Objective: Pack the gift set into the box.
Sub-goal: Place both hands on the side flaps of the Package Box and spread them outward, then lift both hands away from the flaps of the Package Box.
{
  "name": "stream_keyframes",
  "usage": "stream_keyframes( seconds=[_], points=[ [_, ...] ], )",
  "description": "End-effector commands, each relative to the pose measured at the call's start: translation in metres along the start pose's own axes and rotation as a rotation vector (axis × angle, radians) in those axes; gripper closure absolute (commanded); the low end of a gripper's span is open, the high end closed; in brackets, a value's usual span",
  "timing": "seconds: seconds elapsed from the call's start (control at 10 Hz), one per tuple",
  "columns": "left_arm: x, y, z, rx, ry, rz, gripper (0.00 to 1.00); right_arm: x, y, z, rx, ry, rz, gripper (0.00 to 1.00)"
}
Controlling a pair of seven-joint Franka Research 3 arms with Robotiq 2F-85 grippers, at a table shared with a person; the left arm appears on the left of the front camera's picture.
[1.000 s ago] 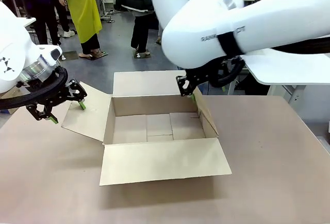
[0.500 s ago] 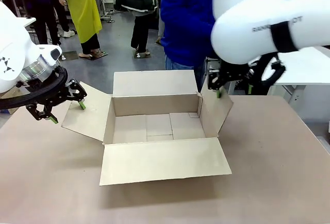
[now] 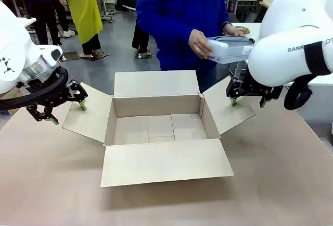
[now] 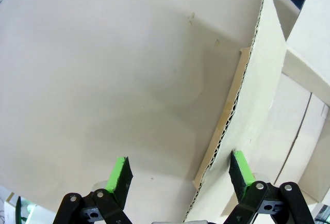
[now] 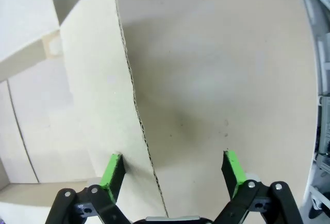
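My right gripper [image 3: 247, 102] now sits off the right side of the box [image 3: 156, 105], over its right flap [image 3: 231, 112], which has swung outward. A person's hand [image 3: 199, 44] now holds the gift set [image 3: 229, 50] behind the box.

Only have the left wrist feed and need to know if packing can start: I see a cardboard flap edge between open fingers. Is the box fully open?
Observer: Yes, the box has all four flaps folded out, and its bare bottom shows.
Operator: Where's the gift set?
Observer: The gift set is held in the air in the person's hand, beyond the box's far right corner.
Operator: Right arm?
Observer: The right gripper is open, straddling the edge of the right flap.
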State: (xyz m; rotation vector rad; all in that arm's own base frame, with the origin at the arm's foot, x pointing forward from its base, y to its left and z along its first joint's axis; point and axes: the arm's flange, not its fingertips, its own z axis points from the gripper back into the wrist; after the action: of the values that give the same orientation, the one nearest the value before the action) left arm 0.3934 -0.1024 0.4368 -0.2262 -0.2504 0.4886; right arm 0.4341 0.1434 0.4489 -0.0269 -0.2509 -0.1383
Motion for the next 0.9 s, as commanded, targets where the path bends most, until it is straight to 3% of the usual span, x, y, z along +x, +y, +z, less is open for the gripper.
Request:
stream_keyframes(
  seconds=[0.0,0.8],
  points=[
    [0.0010,0.0000,0.0022,0.021,-0.009,0.004,0.02,0.0053,0.0157,0.0142,-0.067,0.010,0.002,0.00],
    [0.0010,0.0000,0.0022,0.021,-0.009,0.004,0.02,0.0053,0.0157,0.0142,-0.067,0.010,0.002,0.00]
  ],
)
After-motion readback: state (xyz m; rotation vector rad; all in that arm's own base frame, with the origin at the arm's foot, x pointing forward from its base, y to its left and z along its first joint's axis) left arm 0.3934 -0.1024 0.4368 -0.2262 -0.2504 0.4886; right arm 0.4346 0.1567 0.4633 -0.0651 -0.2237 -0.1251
